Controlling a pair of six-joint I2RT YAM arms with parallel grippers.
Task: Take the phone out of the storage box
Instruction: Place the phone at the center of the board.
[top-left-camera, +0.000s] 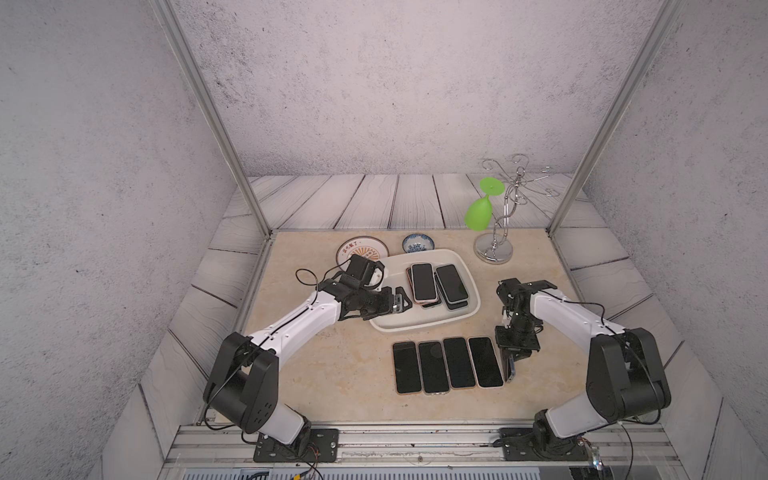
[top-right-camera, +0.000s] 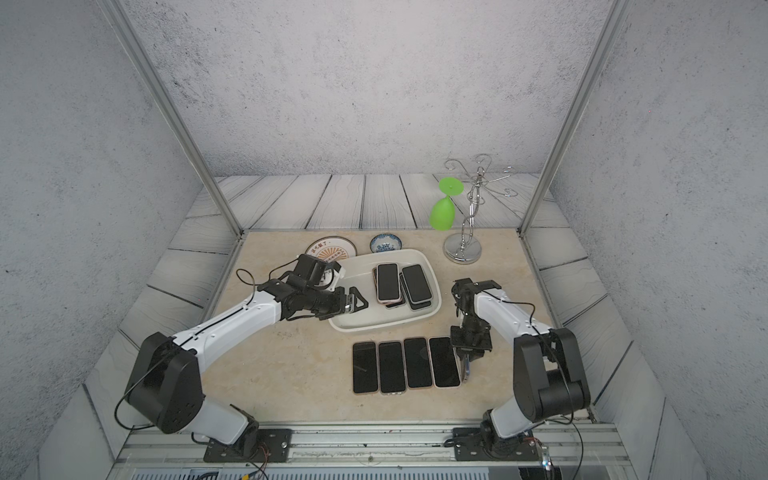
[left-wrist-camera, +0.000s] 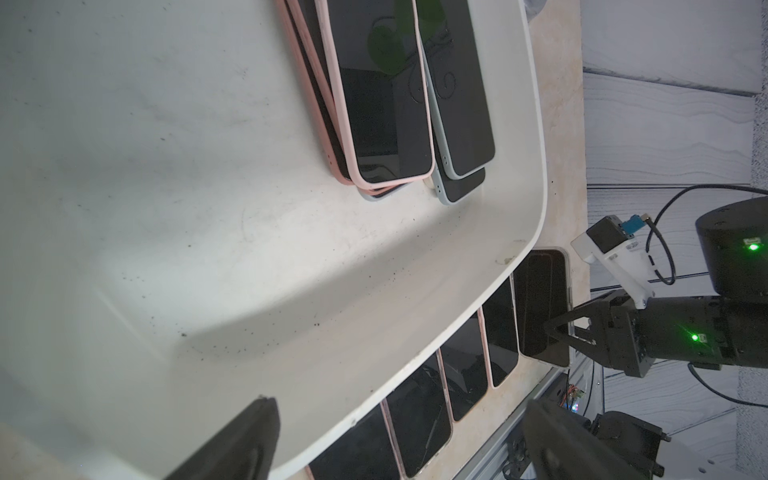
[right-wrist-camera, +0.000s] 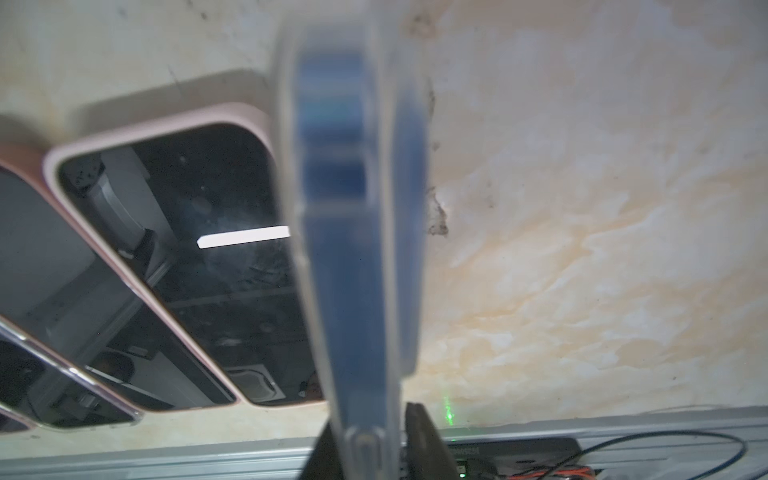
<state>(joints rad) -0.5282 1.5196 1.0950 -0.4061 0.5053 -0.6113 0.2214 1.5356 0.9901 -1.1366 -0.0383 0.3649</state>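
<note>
1. Centrally, the storage box (top-left-camera: 415, 318), white and shallow, is set on the beige table (top-left-camera: 332, 374); the near part of its floor is bare.
2. Two stacks of phones are laid screen-up in the far part of the box: a pink-topped stack (top-left-camera: 422, 282) and, touching it, a pale-cased stack (top-left-camera: 452, 283).
3. A row of four phones (top-left-camera: 459, 363) is laid screen-up, side by side, on the table in front of the box.
4. The blue phone (top-left-camera: 510, 372) is found outside the box, turned on its long edge at the end of the row nearest the right arm, just beside the last phone there. It is blurred in the right wrist view (right-wrist-camera: 349, 249).
5. The right gripper (top-left-camera: 510, 360) is pointed downward over that phone, its jaws narrow and set on either side of it; whether the phone is pressed cannot be told.
6. The left gripper (top-left-camera: 405, 297) is held empty over the bare part of the box, on the side nearest the left arm. Its jaws are spread wide, and its fingers (left-wrist-camera: 245, 440) are seen far apart in the left wrist view.
7. An orange-patterned plate (top-left-camera: 362, 249) and a blue-and-white dish (top-left-camera: 417, 243) are placed just behind the box.
8. A green goblet (top-left-camera: 478, 212) is hung bowl-down on a chrome stand (top-left-camera: 494, 247) at the table's far corner.
</note>
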